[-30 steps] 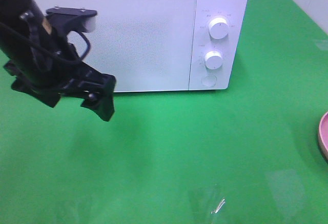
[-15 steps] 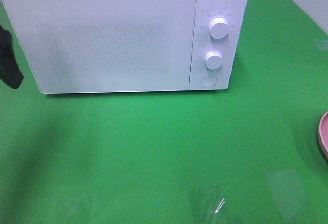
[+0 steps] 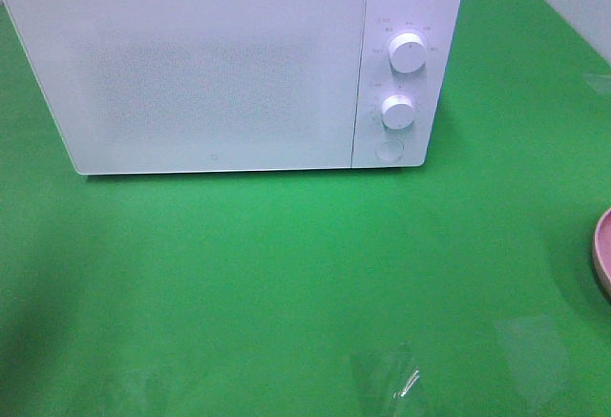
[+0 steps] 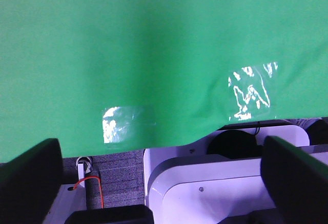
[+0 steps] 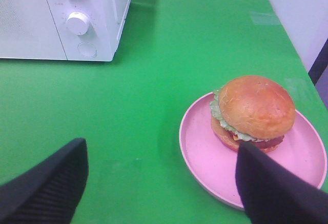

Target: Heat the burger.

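Note:
The burger (image 5: pixel 253 111), with a golden bun and a green lettuce edge, sits on a pink plate (image 5: pixel 200 167) on the green table at the right. Only the plate's rim (image 3: pixel 601 250) shows in the high view; the burger is out of that view. The white microwave (image 3: pixel 210 73) stands at the back with its door shut; it also shows in the right wrist view (image 5: pixel 61 19). My right gripper (image 5: pixel 161 193) is open and empty, short of the plate. My left gripper (image 4: pixel 164 183) is open and empty over the table's front edge. Neither gripper shows in the high view.
The microwave has two knobs (image 3: pixel 408 54) and a round button (image 3: pixel 388 150) on its right panel. Clear tape patches (image 4: pixel 248 93) lie near the table's front edge. The robot's white base (image 4: pixel 215 178) is below that edge.
The left arm, in front of the microwave door a second ago, has pulled back to the left and left the high view.

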`<state>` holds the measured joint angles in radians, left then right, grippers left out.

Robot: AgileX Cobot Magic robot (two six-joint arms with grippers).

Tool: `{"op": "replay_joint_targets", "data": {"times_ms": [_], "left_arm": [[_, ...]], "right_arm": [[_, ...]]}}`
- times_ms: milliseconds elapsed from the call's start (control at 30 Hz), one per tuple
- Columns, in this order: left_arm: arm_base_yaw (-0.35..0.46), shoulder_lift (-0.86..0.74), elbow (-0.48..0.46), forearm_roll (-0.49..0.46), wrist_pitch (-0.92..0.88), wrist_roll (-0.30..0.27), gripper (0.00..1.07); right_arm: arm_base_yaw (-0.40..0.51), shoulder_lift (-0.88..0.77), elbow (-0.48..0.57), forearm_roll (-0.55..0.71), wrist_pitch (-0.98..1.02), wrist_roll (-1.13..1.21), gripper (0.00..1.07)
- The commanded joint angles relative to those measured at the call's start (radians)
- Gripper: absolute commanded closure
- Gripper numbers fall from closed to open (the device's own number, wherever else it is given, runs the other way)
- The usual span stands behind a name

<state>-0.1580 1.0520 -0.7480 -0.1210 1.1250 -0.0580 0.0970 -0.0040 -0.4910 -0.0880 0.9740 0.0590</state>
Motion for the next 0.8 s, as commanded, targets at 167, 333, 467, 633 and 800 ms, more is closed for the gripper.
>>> {"op": "replay_joint_targets", "data": {"times_ms": [167,333,467,633,800], "left_arm": [[0.005,-0.256,0.143,0.04,-0.022,0.01,0.07],[0.005,-0.43,0.235,0.053,-0.056,0.01,0.07],[0.005,-0.541,0.23,0.071,-0.058,0.01,0.07],[0.005,-0.641,0.23,0.121,-0.057,0.058,0.07],[0.005,-0.74,0.23,0.121,-0.058,0.048,0.07]], "right_arm": [[-0.003,-0.027,0.0,-0.003,-0.011,-0.01,0.32],[-0.003,-0.027,0.0,-0.003,-0.011,-0.01,0.32],[-0.003,-0.027,0.0,-0.003,-0.011,-0.01,0.32],[-0.003,-0.027,0.0,-0.003,-0.011,-0.01,0.32],[-0.003,-0.027,0.0,-0.003,-0.011,-0.01,0.32]]}}
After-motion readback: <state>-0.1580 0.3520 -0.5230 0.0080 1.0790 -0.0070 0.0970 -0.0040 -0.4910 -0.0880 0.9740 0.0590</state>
